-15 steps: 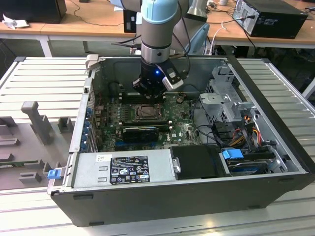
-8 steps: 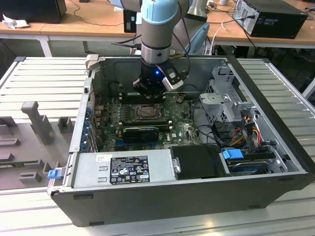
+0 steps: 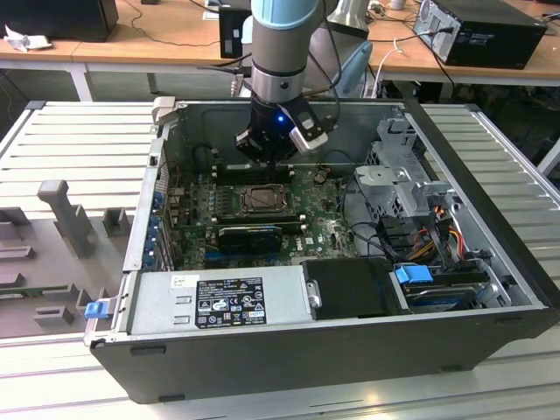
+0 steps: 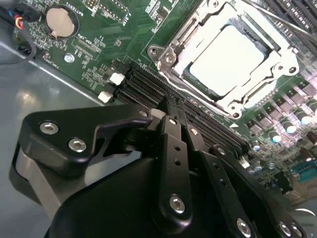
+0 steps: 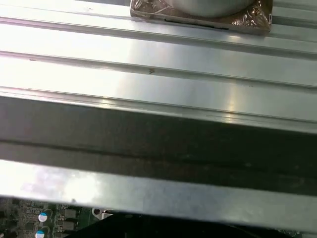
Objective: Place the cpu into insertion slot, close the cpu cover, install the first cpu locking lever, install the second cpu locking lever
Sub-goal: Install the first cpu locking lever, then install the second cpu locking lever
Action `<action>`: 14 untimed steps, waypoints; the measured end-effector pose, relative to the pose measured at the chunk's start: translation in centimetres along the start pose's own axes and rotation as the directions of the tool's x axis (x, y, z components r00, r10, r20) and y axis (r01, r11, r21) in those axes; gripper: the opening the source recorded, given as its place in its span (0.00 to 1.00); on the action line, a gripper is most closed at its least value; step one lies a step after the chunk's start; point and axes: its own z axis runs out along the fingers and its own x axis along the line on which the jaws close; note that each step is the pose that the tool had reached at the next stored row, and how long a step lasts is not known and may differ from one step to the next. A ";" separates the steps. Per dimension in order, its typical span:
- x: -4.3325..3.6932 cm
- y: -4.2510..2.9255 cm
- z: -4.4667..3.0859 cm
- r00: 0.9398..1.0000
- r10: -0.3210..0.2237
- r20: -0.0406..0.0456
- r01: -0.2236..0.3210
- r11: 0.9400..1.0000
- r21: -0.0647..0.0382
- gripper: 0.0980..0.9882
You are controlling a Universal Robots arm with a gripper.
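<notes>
The cpu [image 4: 229,58] is sitting in the slot [image 4: 171,58] with the cover [image 4: 277,67] down over it. Gripper [image 4: 174,110] hangs just beside the socket, fingers [image 4: 173,144] closed on nothing.

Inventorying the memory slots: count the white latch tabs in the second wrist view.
2. One white tab lies nearer the coin cell; the other white tab beside it. Others may hide behind the gripper.

Gleaming pale on the smooth silver-grey metal square cpu [image 4: 229,55]; shining bright on the silvery metal frame cpu cover [image 4: 195,89]; looking matt on the black metal gripper [image 4: 173,130]; glistening on the glossy green motherboard [image 4: 104,29].
</notes>
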 end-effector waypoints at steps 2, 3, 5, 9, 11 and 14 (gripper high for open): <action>0.04 -0.31 -0.04 1.000 0.000 0.000 0.000 1.000 0.000 0.01; 0.05 -0.40 -0.05 1.000 0.000 0.000 0.000 1.000 0.000 0.01; 0.07 -0.54 -0.07 1.000 0.000 0.000 0.000 1.000 0.000 0.01; 0.09 -0.76 -0.10 1.000 0.000 0.000 0.000 1.000 0.000 0.01; 0.10 -0.85 -0.11 1.000 0.000 0.000 0.000 1.000 0.000 0.01; 0.12 -1.04 -0.18 1.000 0.000 0.000 0.000 1.000 0.000 0.01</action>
